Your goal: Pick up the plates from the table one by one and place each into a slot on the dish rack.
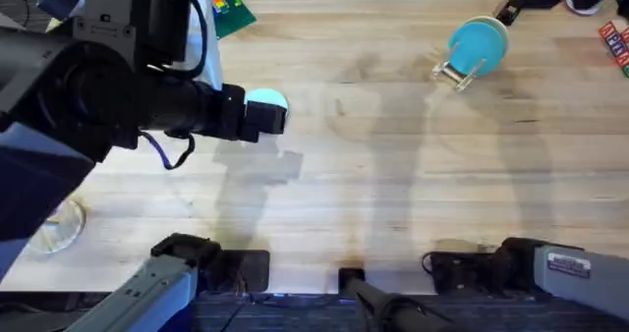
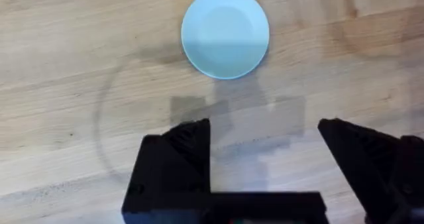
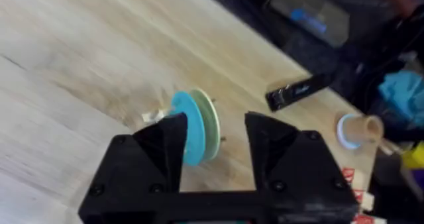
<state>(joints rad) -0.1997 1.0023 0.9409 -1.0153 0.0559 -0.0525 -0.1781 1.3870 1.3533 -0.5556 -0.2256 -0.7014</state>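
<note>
The left gripper (image 2: 264,161), jaws spread, hovers by the pale sky-blue plate (image 2: 225,32) lying flat on the table (image 1: 393,175); the right gripper (image 3: 215,151), jaws apart, is empty.

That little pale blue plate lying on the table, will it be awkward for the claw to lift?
Probably. The pale blue plate lies flat on the table, leaving little edge to catch. It looks smooth, so it may slide when nudged. It seems stiff and light.

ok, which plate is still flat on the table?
The pale sky-blue plate, lying flat on the table ahead of the left gripper. The teal plate stands on edge in the dish rack.
</note>
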